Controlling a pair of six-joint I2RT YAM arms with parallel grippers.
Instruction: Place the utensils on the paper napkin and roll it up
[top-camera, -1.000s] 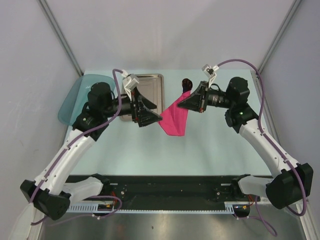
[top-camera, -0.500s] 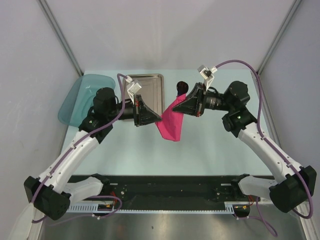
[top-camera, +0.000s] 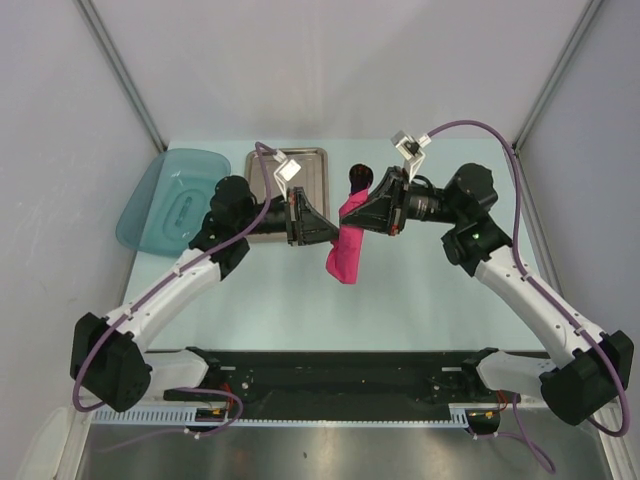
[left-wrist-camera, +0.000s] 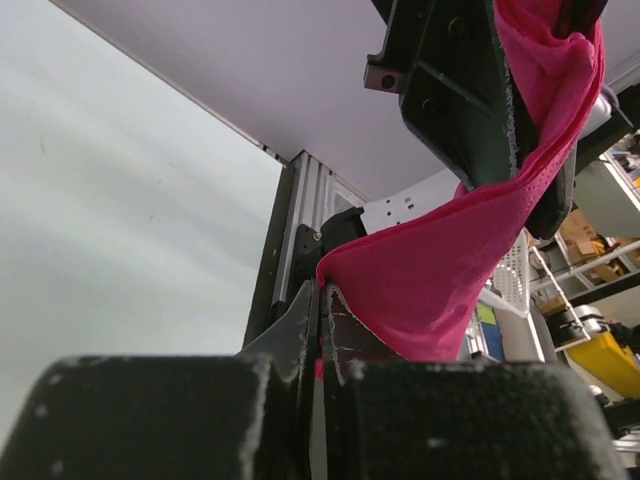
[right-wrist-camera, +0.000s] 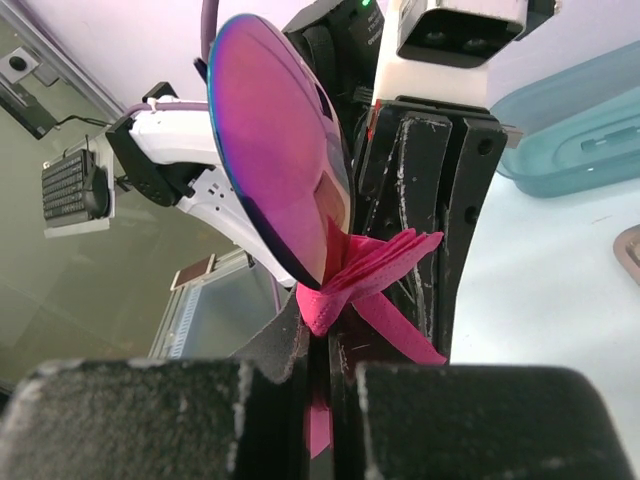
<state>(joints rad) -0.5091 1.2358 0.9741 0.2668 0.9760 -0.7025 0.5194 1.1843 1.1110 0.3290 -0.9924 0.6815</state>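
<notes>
Spanning the top view, table (top-camera: 430, 300): pale green surface, showing bare at lower centre and right.
left arm (top-camera: 170, 290): white links run from the lower left up toward frame centre, with a purple cable (top-camera: 150, 300) along them.
right arm (top-camera: 520, 285): white links run from the lower right up and bend in toward centre.
dish (top-camera: 170, 205): teal and translucent, lying at the table's upper-left corner.
tray (top-camera: 310, 170): steel and rectangular, at upper centre just right of the dish. The left arm's wrist covers its lower part.
left gripper (top-camera: 333, 238): at frame centre, pointing right. Its fingers are pressed together on a fold of the napkin, as the left wrist view shows up close.
right gripper (top-camera: 354, 220): pointing left, tips just beside the left gripper's. Its fingers are clamped on a bunched part of the napkin.
napkin (top-camera: 345, 258): magenta-pink, held up between the two grippers at centre and crumpled into a narrow strip. Its loose end hangs toward the lower frame; whether that end touches the table cannot be told.
spoon (top-camera: 360, 180): the dark red bowl sticks up out of the napkin above the right gripper, just right of the tray in the top view. Its handle is hidden in the folds, and whether the fingers press on it cannot be told.
</notes>
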